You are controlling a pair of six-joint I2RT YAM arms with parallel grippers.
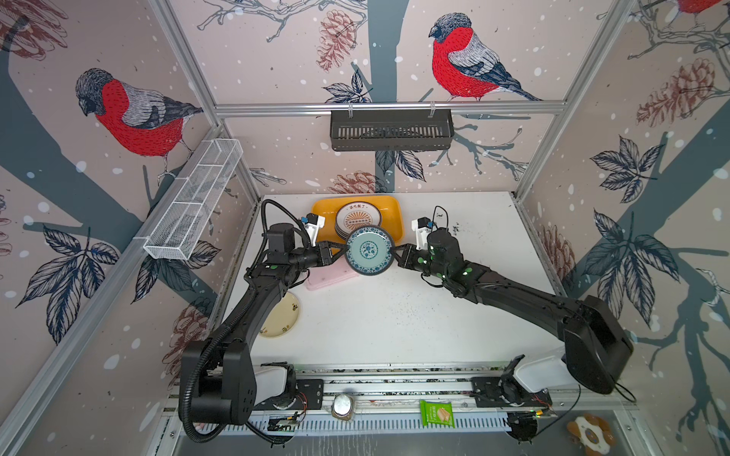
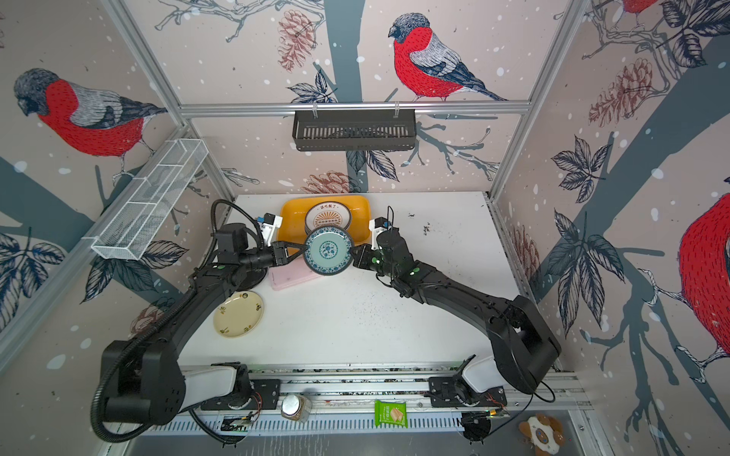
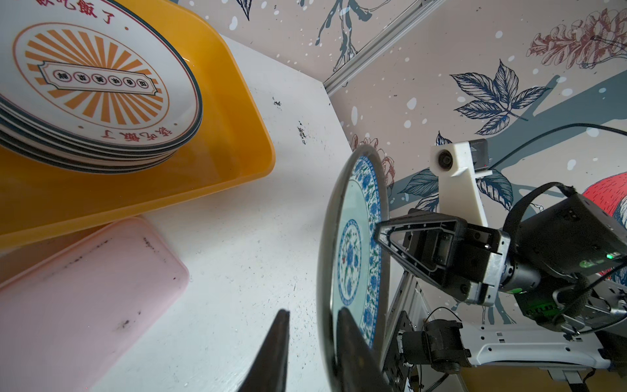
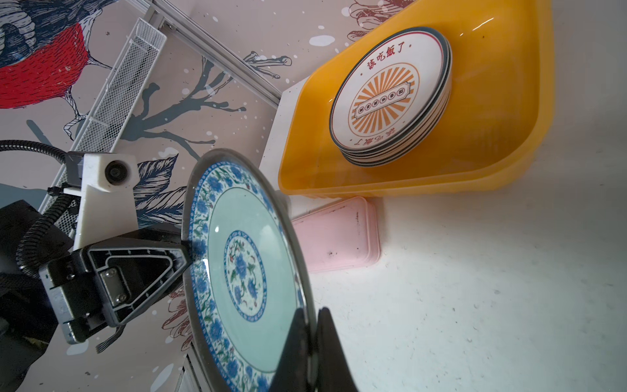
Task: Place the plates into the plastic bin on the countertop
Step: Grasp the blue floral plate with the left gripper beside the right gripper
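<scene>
Top view: teal plate (image 1: 369, 250), opposite rims at left tool (image 1: 344, 249), right tool (image 1: 396, 251).

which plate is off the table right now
The teal plate, pinched aloft by the right gripper; the sunburst plates sit stacked in the plastic bin, the cream plate flat on the countertop.

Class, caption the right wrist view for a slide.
The right gripper clamps the teal plate; left gripper straddles its opposite rim; bin beyond.
</scene>
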